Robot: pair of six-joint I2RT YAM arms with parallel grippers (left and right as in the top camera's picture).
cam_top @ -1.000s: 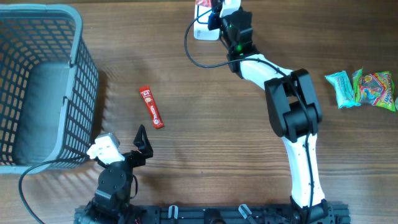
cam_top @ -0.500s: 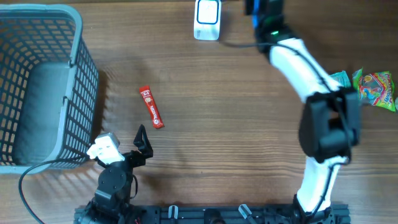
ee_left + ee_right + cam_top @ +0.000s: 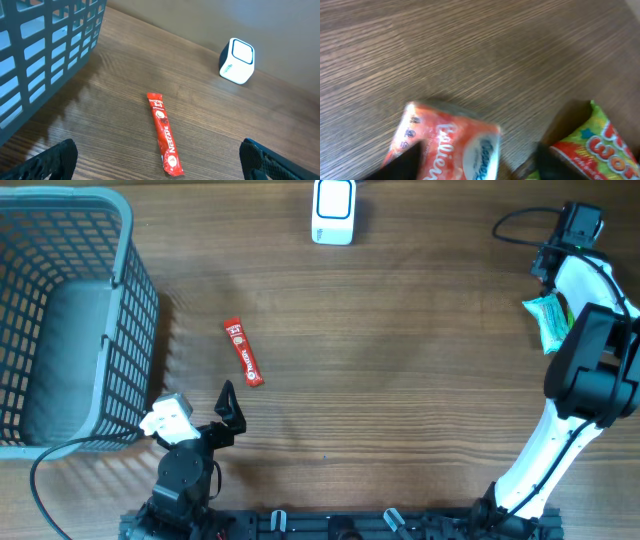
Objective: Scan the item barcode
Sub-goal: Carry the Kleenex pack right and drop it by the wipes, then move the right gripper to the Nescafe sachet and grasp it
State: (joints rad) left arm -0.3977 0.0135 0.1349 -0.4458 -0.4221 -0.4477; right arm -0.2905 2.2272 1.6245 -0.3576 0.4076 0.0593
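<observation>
- well, the left gripper is sitting nearest the base, its jaws spread wide and nothing between them.
- just ahead of it the red sachet is lying flat on the table, well apart from everything else. i am taking it as the item waiting to be scanned, and there is one of it.
- it is looking light, thin and limp, with slick foil. pinching it across the narrow middle is likely giving the surest hold, since an end grip is probably letting it droop.
- to the left, one basket is standing.
- out on the right, the right gripper is hovering with its blurred fingers set wide, clasping nothing as far as i can tell, over an orange-red packet. a green-yellow packet is lying beside that one, and a teal packet is showing from above. that is making three soft packs.
- farthest off, one scanner is standing at the table's far edge.
</observation>
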